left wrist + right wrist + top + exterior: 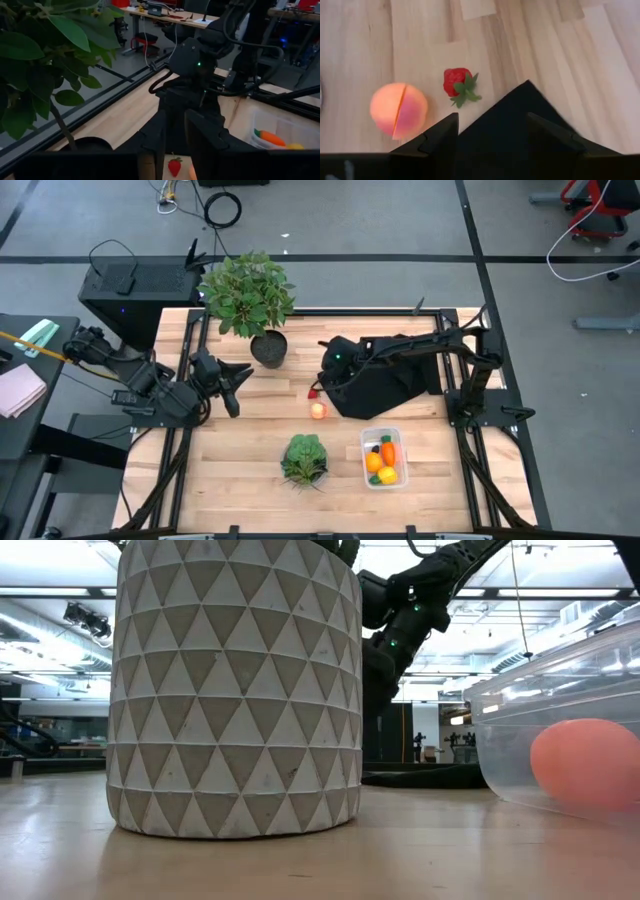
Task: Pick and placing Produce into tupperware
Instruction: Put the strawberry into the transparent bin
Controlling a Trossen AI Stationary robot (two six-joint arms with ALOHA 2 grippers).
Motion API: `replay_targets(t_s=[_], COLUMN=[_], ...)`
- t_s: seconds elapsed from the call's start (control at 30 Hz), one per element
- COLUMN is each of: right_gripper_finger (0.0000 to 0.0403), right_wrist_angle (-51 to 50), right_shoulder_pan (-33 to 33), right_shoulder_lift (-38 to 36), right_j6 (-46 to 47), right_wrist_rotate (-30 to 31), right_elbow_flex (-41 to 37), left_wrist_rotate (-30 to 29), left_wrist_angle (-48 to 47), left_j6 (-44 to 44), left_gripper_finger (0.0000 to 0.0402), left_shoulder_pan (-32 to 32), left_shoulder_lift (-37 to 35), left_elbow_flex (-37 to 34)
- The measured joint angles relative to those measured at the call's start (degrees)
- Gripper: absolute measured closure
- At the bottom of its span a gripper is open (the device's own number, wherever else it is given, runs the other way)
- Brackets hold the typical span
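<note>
A tiny red strawberry (456,81) and a pale peach ball (398,110) lie on the wooden table next to the corner of a black cloth (520,107). My right gripper (491,117) hangs open above them, pointing down, touching nothing. It also shows in the high view (322,385) and the left wrist view (175,140), with the strawberry (174,166) below it. The clear tupperware (382,458) stands at the near right and holds the orange carrot (388,451), an orange ball (373,462) and a yellow piece (387,475). My left gripper (238,385) waits open at the left.
A big potted green plant (248,295) stands at the far left. A lettuce head (304,458) sits left of the tupperware. In the low view a white triangle-patterned pot (235,690) blocks much of the table. The orange ball (588,762) shows through the box's clear wall.
</note>
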Motion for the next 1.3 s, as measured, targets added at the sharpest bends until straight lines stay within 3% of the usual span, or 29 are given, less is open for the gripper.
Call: replay_targets(t_s=[0.6, 1.07, 1.3], right_gripper_finger=[0.0189, 0.0190, 0.0190], right_wrist_angle=[-2.19, -8.89, -10.34], right_shoulder_pan=[0.02, -0.96, -1.28], right_shoulder_lift=[0.38, 8.79, 9.97], right_j6=[-15.18, -16.70, -17.56], right_wrist_rotate=[-6.81, -9.03, -11.09], right_elbow_flex=[0.12, 11.40, 12.38], left_wrist_rotate=[0.02, 0.73, 1.51], left_wrist_angle=[-1.20, -2.15, -2.31], left_j6=[-0.44, -2.37, -2.41], left_gripper_finger=[0.0315, 0.0318, 0.0318], left_shoulder_pan=[0.00, 0.00, 0.00], left_shoulder_lift=[0.02, 0.03, 0.06], left_elbow_flex=[0.00, 0.00, 0.00])
